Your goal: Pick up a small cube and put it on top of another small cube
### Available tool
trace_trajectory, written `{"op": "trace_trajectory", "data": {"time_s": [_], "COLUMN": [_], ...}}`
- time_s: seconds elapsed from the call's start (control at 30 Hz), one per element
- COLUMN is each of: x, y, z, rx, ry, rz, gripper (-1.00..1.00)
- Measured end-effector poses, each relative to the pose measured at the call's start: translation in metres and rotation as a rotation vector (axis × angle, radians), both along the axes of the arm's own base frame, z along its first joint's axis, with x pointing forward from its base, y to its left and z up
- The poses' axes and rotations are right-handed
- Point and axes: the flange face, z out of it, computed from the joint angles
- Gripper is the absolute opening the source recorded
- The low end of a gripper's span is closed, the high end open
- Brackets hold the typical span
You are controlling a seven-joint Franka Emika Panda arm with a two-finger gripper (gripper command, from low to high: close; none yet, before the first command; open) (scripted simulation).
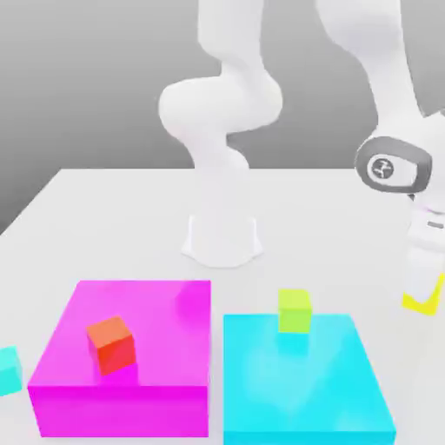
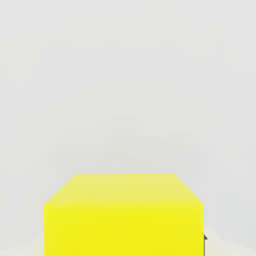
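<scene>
- my pincer [image 1: 423, 294]: closed on the yellow cube [image 2: 124, 230].
- red cube [image 1: 112, 346] on magenta block [image 1: 122, 410].
- lime cube [image 1: 295, 312] at cyan block's [image 1: 300, 382] far edge.

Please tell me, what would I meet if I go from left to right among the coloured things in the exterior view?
Light cyan cube, magenta block, cyan block, yellow cube.

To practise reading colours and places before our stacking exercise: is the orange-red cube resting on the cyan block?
No, the orange-red cube rests on the magenta block.
</scene>
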Motion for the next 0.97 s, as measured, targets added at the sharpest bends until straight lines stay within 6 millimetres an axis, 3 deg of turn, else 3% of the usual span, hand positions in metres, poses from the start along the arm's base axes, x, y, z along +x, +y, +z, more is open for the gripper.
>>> {"op": "trace_trajectory", "data": {"time_s": [0.1,0.17,0.27,0.37,0.53,0.67,0.77,0.83,0.87,0.97], "x": [0.076,0.113,0.146,0.162,0.158,0.121,0.083,0.061,0.055,0.055], "y": [-0.062,-0.111,-0.188,-0.266,-0.4,-0.511,-0.587,-0.628,-0.636,-0.636], "z": [0.023,0.034,0.039,0.043,0.048,0.046,0.019,-0.02,-0.031,-0.031], "rx": [0.044,0.064,0.07,0.071,0.071,0.052,0.016,-0.007,-0.012,-0.012], "ry": [-0.014,-0.021,-0.021,-0.02,-0.021,-0.005,0.029,0.049,0.053,0.053], "rz": [-0.244,-0.392,-0.581,-0.757,-1.05,-1.299,-1.478,-1.576,-1.595,-1.595], "gripper": [-1.0,-1.0,-1.0,-1.0,-1.0,-1.0,-1.0,-1.0,1.0,1.0]}}
